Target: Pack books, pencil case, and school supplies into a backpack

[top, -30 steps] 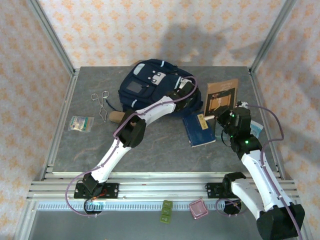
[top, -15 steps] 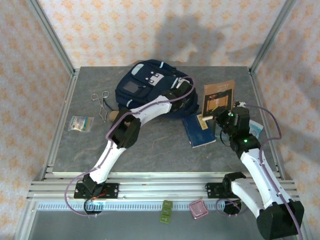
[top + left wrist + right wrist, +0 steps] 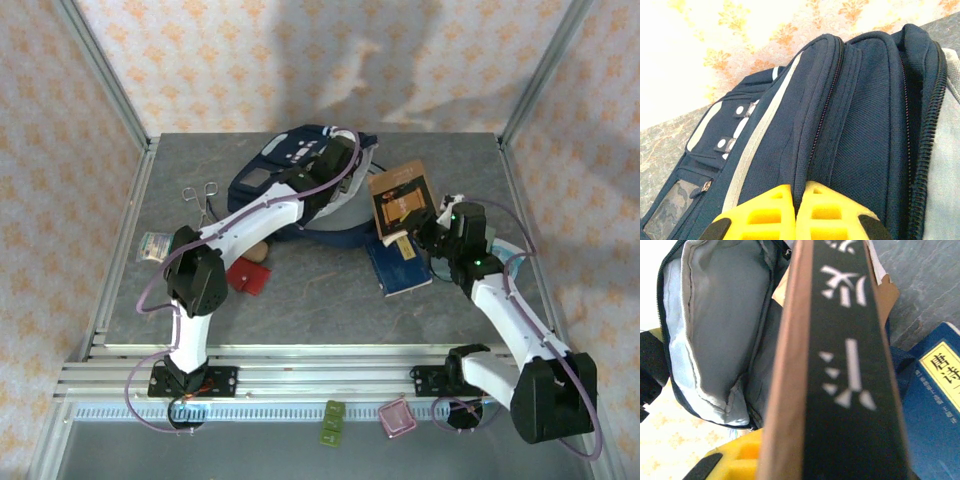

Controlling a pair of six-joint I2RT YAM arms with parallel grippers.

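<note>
At the backpack [image 3: 270, 170], my left pincer [image 3: 795, 195] pinches its soft rim; my right pincer [image 3: 412, 232] clamps the stiff brown book [image 3: 400, 198] by its edge.

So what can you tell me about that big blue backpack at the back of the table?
The backpack is navy fabric with pale stripes, a grey front panel and dark straps trailing on the table. Its main compartment is unzipped, showing a light grey lining, and the mouth is turned toward the right. The left hand pinches the fabric at its top edge, seemingly lifting that end. A tan book hangs just beside the opening.
</note>
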